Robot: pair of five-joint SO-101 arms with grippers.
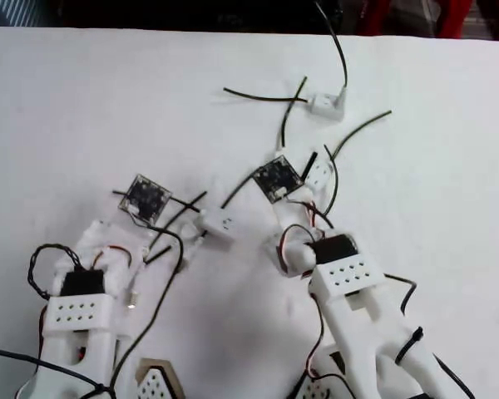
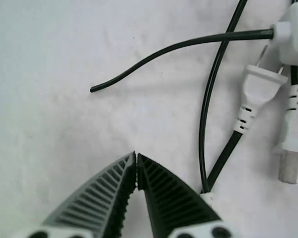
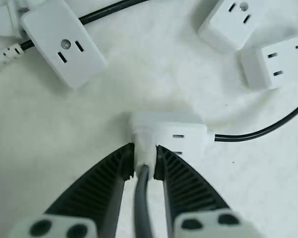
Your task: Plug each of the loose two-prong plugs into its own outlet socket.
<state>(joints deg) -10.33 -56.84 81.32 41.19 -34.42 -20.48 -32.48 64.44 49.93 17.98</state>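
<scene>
Right pincer (image 3: 145,148) clenched on plug (image 3: 144,159), holding it flush against socket (image 3: 181,131), likely to seat prongs; left pincer (image 2: 136,157) clenched, empty.

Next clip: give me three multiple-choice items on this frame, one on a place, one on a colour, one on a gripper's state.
1. Where is the plug that the right gripper holds?
A. Right against a socket
B. Lying loose, clear of every outlet
C. Lifted high in the air

2. What colour is the cord of the loose plug in the left wrist view?
A. Red
B. Black
C. White

3. How is the left gripper?
A. Clamped on something
B. Wide open
C. Shut and empty

Answers:
1 A: the held plug butts against the white socket.
2 B: a black cord runs from the plug's ribbed white collar.
3 C: its tips meet with nothing between them.
</scene>
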